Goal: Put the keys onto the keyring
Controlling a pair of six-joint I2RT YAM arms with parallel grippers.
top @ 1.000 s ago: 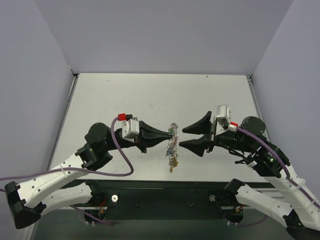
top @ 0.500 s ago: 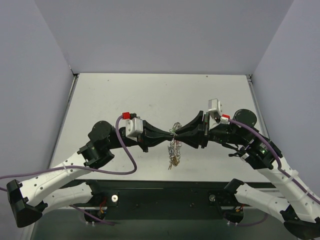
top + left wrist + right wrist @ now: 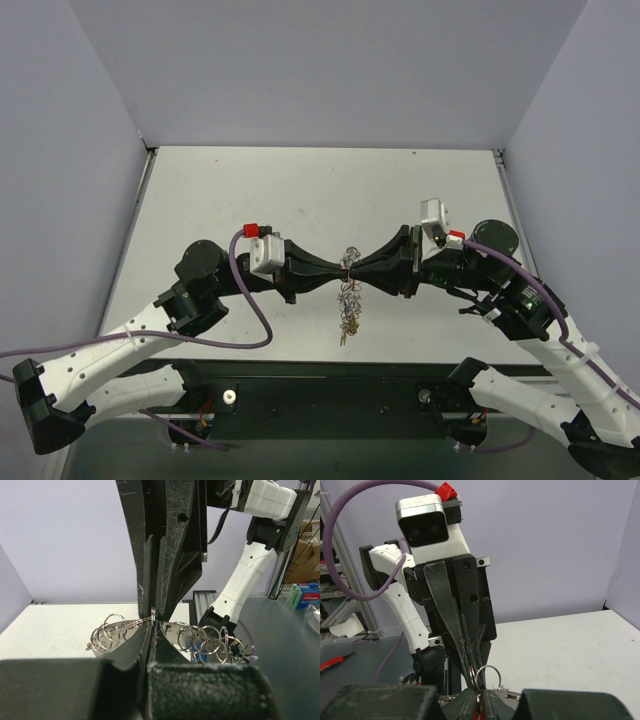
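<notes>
On the pale grey table [image 3: 300,190], the white-and-black left arm reached inward from the left with a purple cable [image 3: 250,310] looped along it. Its long, black, tapered left gripper [image 3: 340,267] pointed toward the middle of the scene. In the left wrist view the two fingers of the left gripper [image 3: 151,641] lay pressed together, with the wire of the keyring [image 3: 117,630] pinched between their tips. The keyring was a thin silvery hoop edged with small coiled loops, and those loops fanned out to either side of the pinch.

In the top view the keyring [image 3: 348,290] was held above the table between the two meeting tips and drooped below them. The keys [image 3: 346,322], tiny metal pieces with coloured heads, dangled in a cluster from its lower part. Red, blue and brassy gold showed among them.

Just right of the hoop, the black tapered right gripper [image 3: 356,268] met the left one tip to tip. In the right wrist view the fingers of the right gripper [image 3: 480,696] were drawn close around a small silvery loop of the keyring [image 3: 485,676]. The left gripper [image 3: 470,666] reached to that same spot from the opposite side. The left wrist view showed the right gripper [image 3: 154,611] with its tips together on the wire. Behind it, the white right arm ran off to the right.
</notes>
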